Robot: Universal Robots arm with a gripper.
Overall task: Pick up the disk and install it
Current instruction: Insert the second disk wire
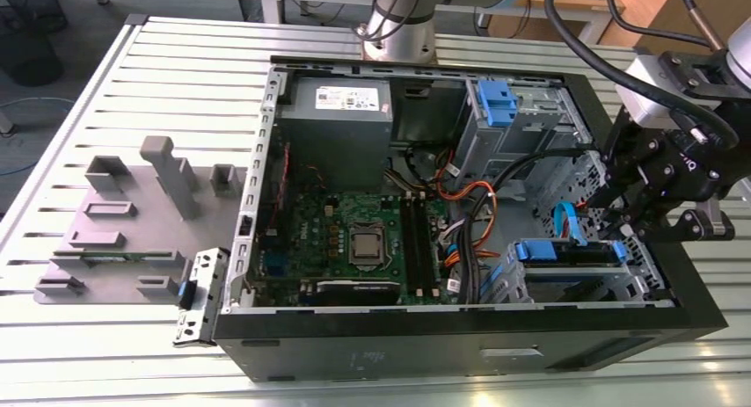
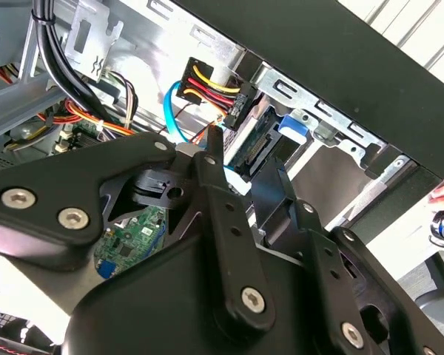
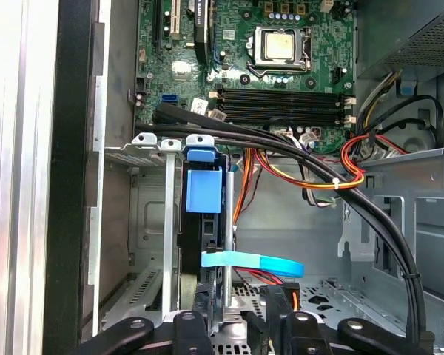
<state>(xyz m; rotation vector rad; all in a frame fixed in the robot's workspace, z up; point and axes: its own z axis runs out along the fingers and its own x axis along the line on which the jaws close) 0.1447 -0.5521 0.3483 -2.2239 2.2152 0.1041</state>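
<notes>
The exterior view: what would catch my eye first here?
An open computer case lies on a slatted table, its green motherboard bare in the middle. The black gripper hangs at the exterior view's right over a drive bay, where the disk with its blue bracket sits. A grey power supply fills the far corner.

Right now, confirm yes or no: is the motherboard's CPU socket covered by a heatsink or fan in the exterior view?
No. The CPU socket on the green motherboard lies bare, its metal square exposed with nothing mounted over it.
</notes>
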